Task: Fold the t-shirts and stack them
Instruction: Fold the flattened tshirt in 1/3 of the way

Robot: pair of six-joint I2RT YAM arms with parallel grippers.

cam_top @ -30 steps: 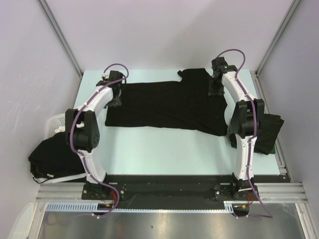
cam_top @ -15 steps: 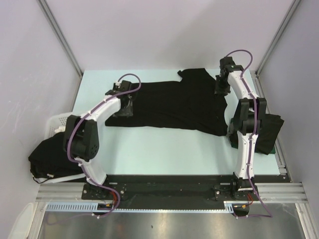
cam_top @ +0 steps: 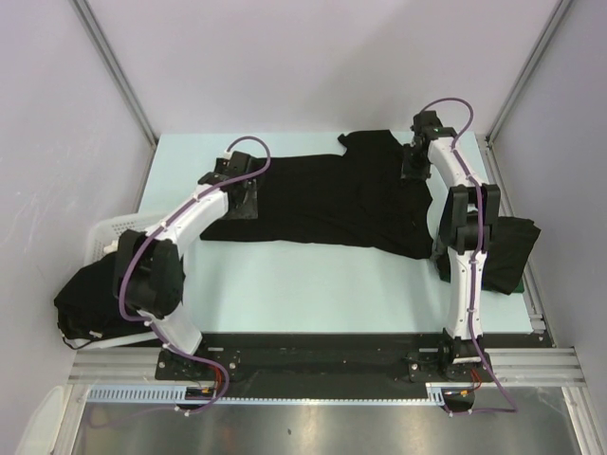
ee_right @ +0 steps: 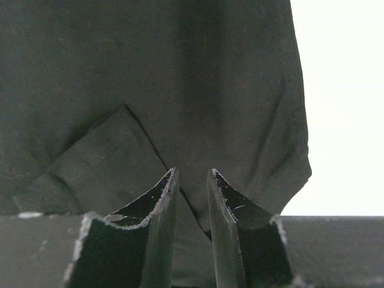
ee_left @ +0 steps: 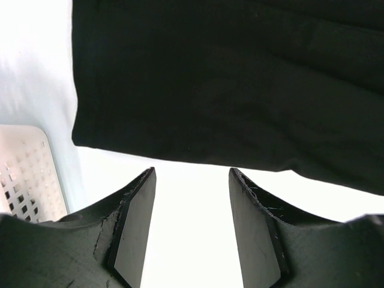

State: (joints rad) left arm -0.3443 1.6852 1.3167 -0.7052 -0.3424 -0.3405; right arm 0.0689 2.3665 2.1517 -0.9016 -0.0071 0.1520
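One black t-shirt (cam_top: 332,199) lies spread flat across the back of the pale table. My left gripper (cam_top: 241,202) hovers at its left end, open and empty. In the left wrist view (ee_left: 191,175) bare table shows between the fingers, and the shirt's edge (ee_left: 228,78) lies just ahead. My right gripper (cam_top: 413,166) is over the shirt's far right part near a sleeve. Seen from the right wrist (ee_right: 192,174), its jaws stand narrowly open above the cloth (ee_right: 180,72), with nothing pinched. A folded black t-shirt (cam_top: 512,248) lies at the table's right edge.
A white slotted basket (cam_top: 106,235) hangs off the table's left side, also in the left wrist view (ee_left: 27,174). A heap of black shirts (cam_top: 90,299) lies in it. Frame posts and walls close in the back and sides.
My left arm has swung right, from the shirt's left edge further over the cloth. The right gripper shifted slightly at the far right, and its jaws have parted a little.
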